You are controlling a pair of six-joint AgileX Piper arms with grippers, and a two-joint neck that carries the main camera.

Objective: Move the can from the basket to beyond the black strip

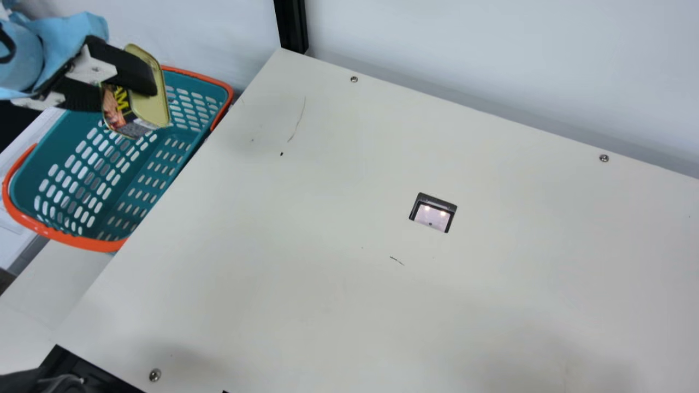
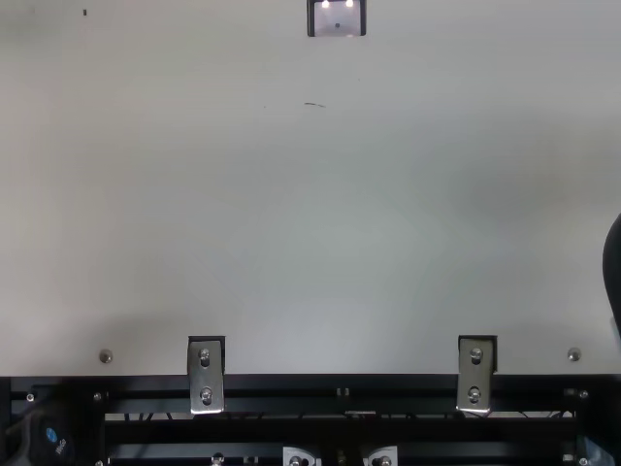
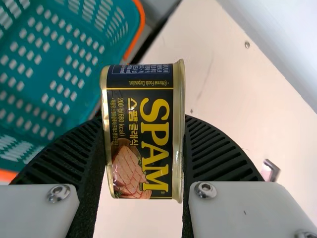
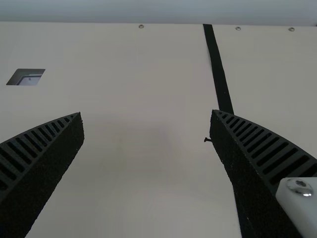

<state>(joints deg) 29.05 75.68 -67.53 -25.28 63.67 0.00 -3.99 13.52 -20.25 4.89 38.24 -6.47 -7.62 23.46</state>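
Observation:
High over the teal basket [image 1: 158,164], at the main view's upper left, my left gripper [image 1: 123,82] is shut on the can [image 1: 150,112], which is tilted. In the left wrist view the can [image 3: 141,134] is squeezed between both ribbed fingers of my left gripper [image 3: 143,144], its printed side facing the camera, with the basket [image 3: 54,59] behind. My right gripper [image 4: 147,115] is open with nothing between its fingers. The black strip [image 4: 218,69] runs along the cream table, passing behind one of those fingers in the right wrist view.
The cream table [image 1: 306,218] has a small rectangular cutout [image 1: 433,213] with dark edges. A black post [image 1: 291,24] stands at its far corner, by the white wall. Black rails and metal brackets [image 2: 206,377] line the near edge.

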